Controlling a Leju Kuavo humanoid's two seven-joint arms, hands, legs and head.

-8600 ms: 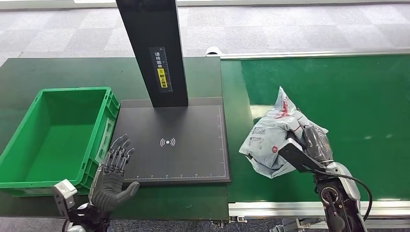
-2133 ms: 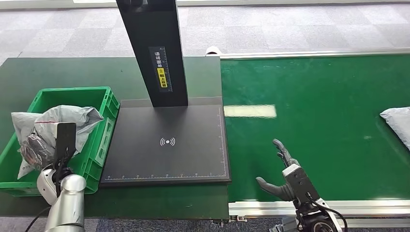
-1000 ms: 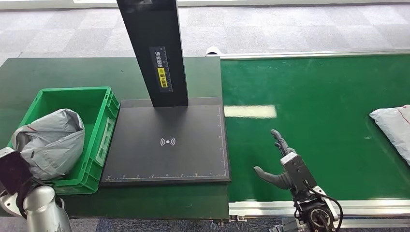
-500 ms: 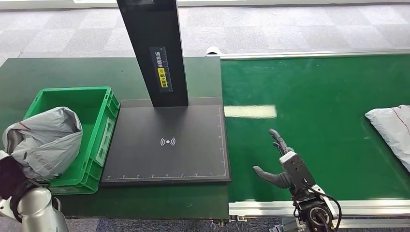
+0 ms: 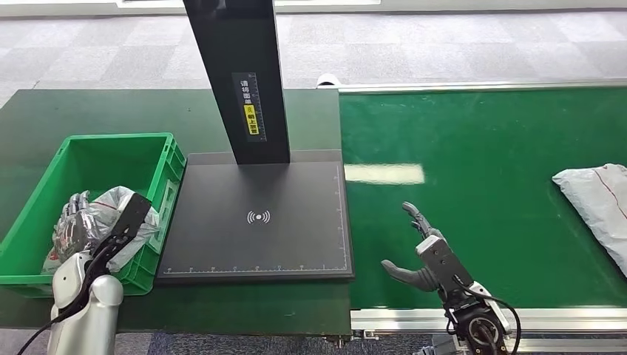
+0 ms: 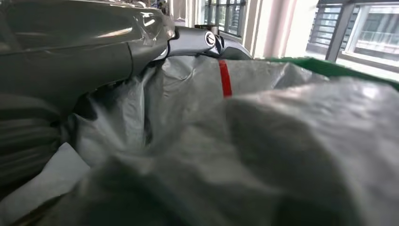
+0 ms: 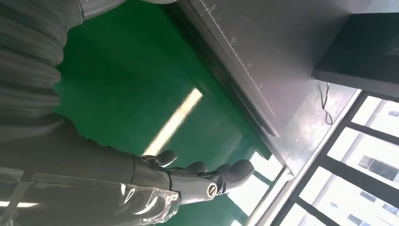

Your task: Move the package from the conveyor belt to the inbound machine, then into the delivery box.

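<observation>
The grey plastic package (image 5: 114, 211) lies low inside the green delivery box (image 5: 103, 151) at the left. My left hand (image 5: 74, 222) is down in the box with its fingers wrapped over the package. The left wrist view shows the crumpled grey package (image 6: 263, 127) with a red stripe pressed close against the hand (image 6: 70, 52). My right hand (image 5: 421, 255) hovers open over the green conveyor belt (image 5: 488, 148) near its front edge, holding nothing. In the right wrist view its fingers (image 7: 202, 176) are spread above the belt.
The black inbound machine's platform (image 5: 259, 244) with its upright post (image 5: 240, 74) stands between the box and the belt. A second grey package (image 5: 599, 203) lies on the belt at the right edge. A metal rail (image 5: 414, 316) borders the belt in front.
My left hand has brought the package down into the green box, lower than half a second ago. The second package has ridden leftward on the belt. My right hand has barely moved.
</observation>
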